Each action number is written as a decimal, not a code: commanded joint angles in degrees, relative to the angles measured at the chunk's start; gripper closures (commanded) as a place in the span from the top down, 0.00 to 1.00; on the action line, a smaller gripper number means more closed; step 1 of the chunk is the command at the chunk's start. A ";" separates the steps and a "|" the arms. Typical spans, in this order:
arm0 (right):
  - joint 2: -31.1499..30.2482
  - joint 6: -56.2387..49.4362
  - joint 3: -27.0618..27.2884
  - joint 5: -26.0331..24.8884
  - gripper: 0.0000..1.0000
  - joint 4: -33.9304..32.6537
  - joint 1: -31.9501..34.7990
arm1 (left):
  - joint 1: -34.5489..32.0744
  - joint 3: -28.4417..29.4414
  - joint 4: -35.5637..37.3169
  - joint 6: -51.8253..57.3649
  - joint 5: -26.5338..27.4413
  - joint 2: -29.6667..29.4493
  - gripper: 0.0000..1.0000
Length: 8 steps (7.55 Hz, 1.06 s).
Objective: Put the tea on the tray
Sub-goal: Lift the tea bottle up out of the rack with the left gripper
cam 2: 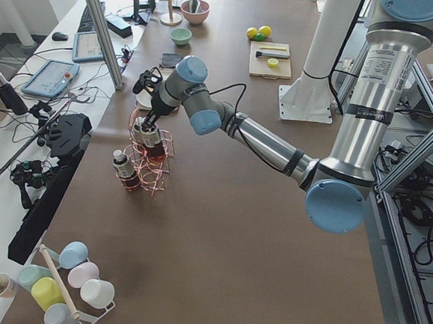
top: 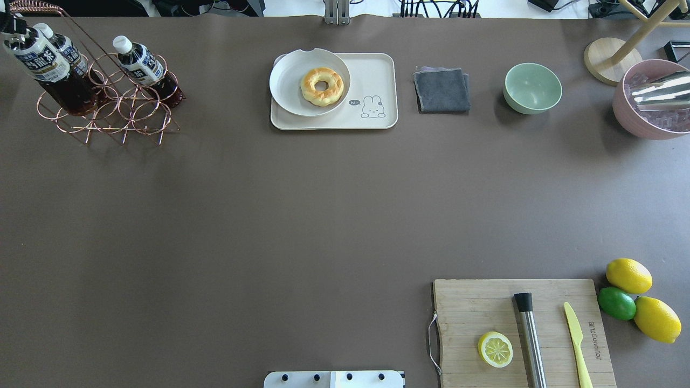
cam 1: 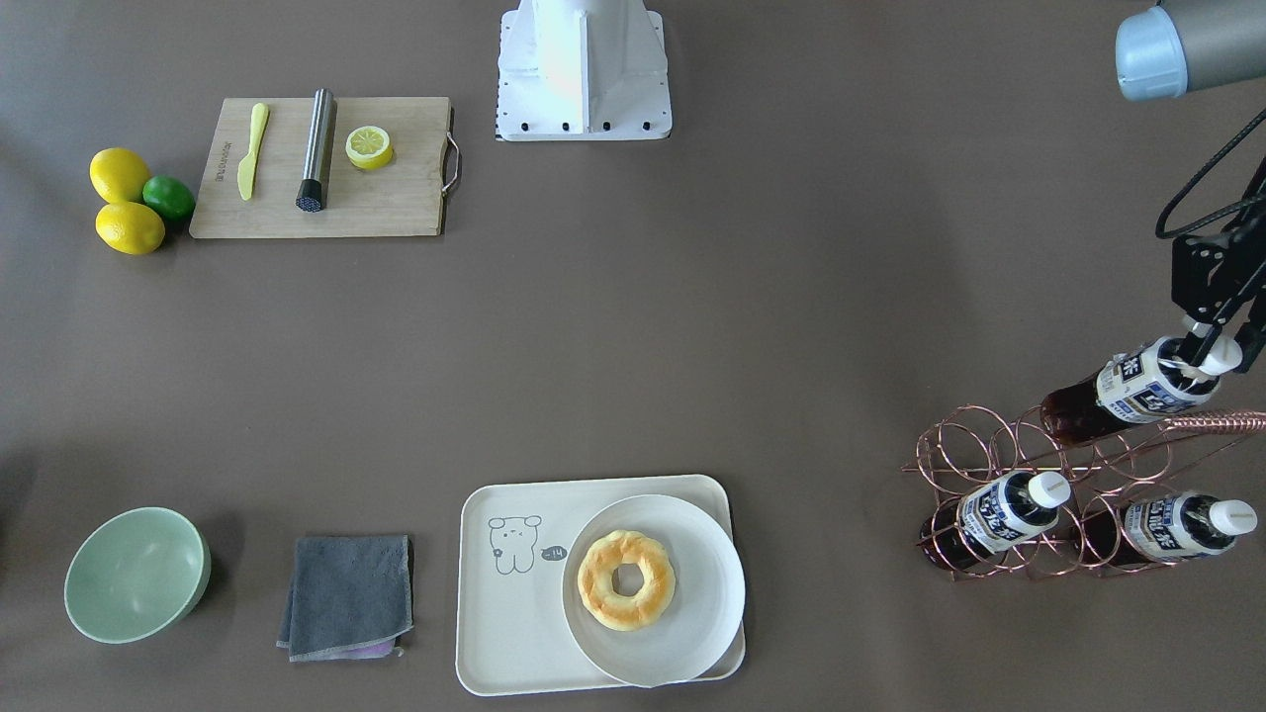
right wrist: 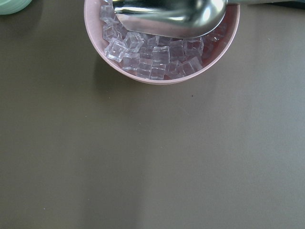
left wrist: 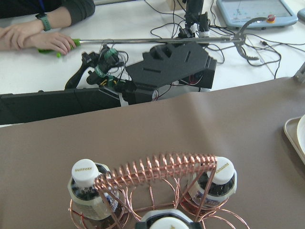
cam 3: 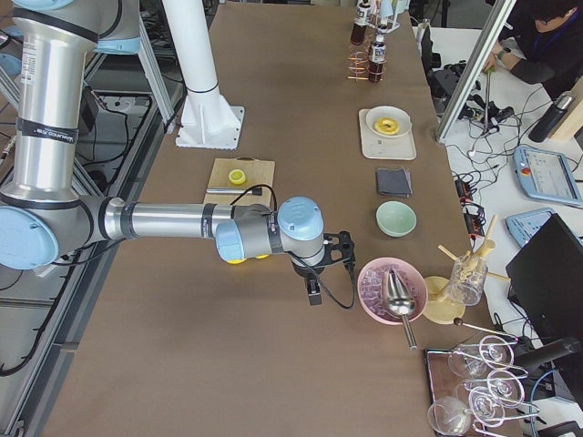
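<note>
My left gripper [cam 1: 1212,354] is shut on the white cap of a tea bottle [cam 1: 1137,389]. The bottle leans with its base still in the top ring of a copper wire rack [cam 1: 989,447]. In the overhead view this bottle [top: 43,62] is at the far left. Two alike bottles [cam 1: 1001,512] [cam 1: 1177,524] lie in the rack's lower rings. The cream tray [cam 1: 514,633] with a bear drawing holds a round white plate [cam 1: 692,633] with a donut [cam 1: 626,579]. My right gripper [cam 3: 312,289] hangs over the table beside the ice bowl; I cannot tell whether it is open or shut.
A pink bowl of ice [top: 636,124] with a metal scoop stands at the far right. A grey cloth [top: 442,90] and a green bowl [top: 532,88] lie right of the tray. A wooden cutting board [top: 485,307] with a lemon half, a muddler and a knife sits near the base, with lemons and a lime [top: 617,303] beside it.
</note>
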 commanded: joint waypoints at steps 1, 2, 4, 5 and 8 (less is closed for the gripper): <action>0.08 -0.08 0.00 0.01 1.00 0.00 0.00 | -3.74 -5.42 5.46 2.58 -3.15 -0.23 0.00; 0.08 -0.08 0.00 0.01 1.00 0.09 0.00 | -3.49 -6.04 5.46 2.49 -3.15 -0.32 0.00; 0.08 -0.17 0.09 0.09 1.00 0.09 0.00 | 2.27 -8.57 5.28 1.53 -2.55 -0.84 0.00; 0.08 -0.17 0.09 0.09 1.00 0.09 0.00 | 5.53 -8.85 5.28 -0.65 -2.37 -3.20 0.00; 0.00 -0.17 0.09 0.01 1.00 0.09 0.09 | 23.43 -8.33 5.45 -1.64 11.29 -12.15 0.00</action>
